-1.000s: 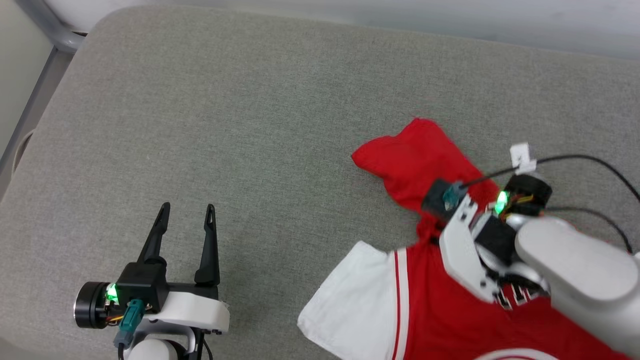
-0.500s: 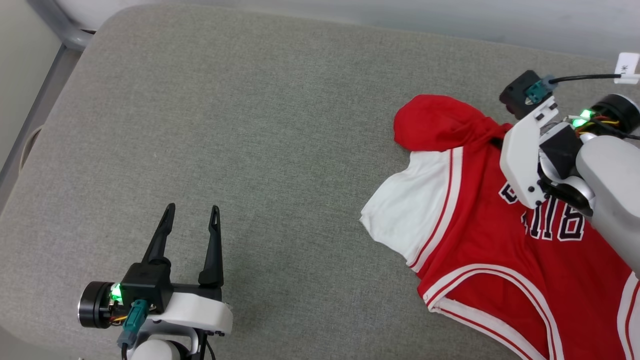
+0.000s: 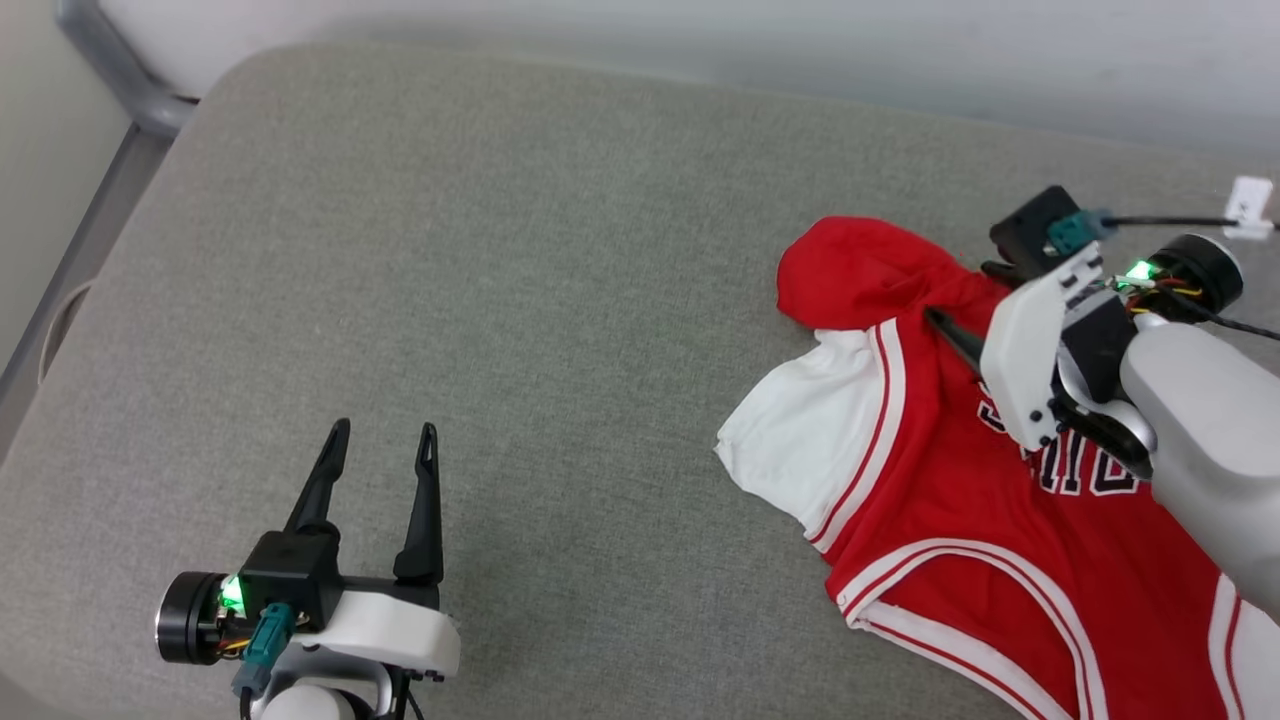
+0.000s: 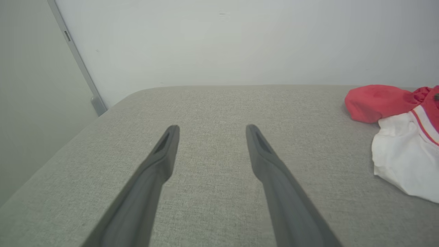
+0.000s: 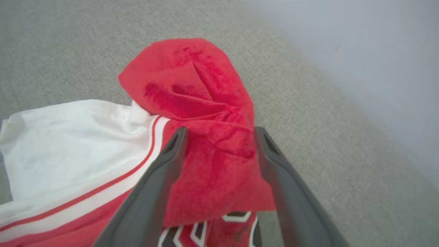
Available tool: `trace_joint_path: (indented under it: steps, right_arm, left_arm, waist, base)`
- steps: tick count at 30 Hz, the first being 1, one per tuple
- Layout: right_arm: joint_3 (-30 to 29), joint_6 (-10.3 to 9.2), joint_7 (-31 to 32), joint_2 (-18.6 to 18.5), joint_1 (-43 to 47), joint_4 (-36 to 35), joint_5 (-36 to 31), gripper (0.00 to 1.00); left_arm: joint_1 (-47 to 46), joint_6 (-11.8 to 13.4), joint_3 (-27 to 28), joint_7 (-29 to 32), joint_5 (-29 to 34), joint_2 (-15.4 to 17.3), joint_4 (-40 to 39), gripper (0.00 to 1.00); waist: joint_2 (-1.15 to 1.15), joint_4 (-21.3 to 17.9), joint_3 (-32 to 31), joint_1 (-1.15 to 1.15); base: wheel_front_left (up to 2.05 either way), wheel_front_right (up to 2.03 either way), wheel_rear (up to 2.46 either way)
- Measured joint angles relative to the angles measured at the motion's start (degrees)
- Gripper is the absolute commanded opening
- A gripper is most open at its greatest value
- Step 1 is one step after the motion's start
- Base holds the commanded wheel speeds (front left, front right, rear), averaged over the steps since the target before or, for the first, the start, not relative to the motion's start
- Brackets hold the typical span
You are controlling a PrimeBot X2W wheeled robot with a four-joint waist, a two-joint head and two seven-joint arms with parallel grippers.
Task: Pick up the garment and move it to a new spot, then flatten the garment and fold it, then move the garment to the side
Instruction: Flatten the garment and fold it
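Right jaws just sprung open, letting the shirt point(image 3: 960, 520) go at its new spot, left jaws open too, so flattening that bunched red end looks next.

The left end effector point(image 3: 384, 428) and right end effector point(image 5: 220, 130) gape wide.

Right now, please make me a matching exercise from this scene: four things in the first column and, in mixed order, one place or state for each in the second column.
Column one
1. left hand
2. right hand
3. white sleeve
4. black lettering

Column two
a. partly hidden by the right arm
b. open, over bare grey cushion
c. open, one finger on each side of the red bunched fold
d. spread flat at the left side of the jersey

Pairs: 1-b, 2-c, 3-d, 4-a
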Motion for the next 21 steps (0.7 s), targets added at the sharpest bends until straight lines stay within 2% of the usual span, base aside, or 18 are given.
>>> trace_joint_path:
  steps: [5, 10, 15, 21]
  right_arm:
    - [-3.31, -0.01, -9.77, -2.3, 4.41, -4.54, -0.15, 1.0]
    - [-11.9, -0.01, -19.58, -3.67, 10.34, -7.81, -2.85, 1.0]
    - [-26.66, -0.01, -23.58, -2.21, 18.65, -11.6, -10.16, 1.0]
    - [-47.22, -0.01, -23.83, 4.77, 33.61, -24.61, -23.45, 1.0]
  left_arm:
    - [0.41, -1.36, 0.46, 0.0, -0.38, 1.01, 0.6, 1.0]
    - [0.3, -3.09, 0.45, 0.0, -1.15, 2.65, 2.25, 1.0]
    - [-1.79, -4.68, -0.81, 0.9, -2.68, 5.05, 4.16, 1.0]
    - [-6.34, -5.65, -4.38, 5.79, -5.21, 8.9, 4.46, 1.0]
  waist:
    - [0.0, -1.49, -3.05, 0.0]
    - [0.0, -3.78, -5.92, -0.01]
    - [0.0, -6.29, -8.2, -0.01]
    - [0.0, -8.76, -9.78, -0.01]
  base:
    - [0.0, 0.0, 0.0]
    - [0.0, 0.0, 0.0]
    - [0.0, 0.0, 0.0]
    - [0.0, 0.0, 0.0]
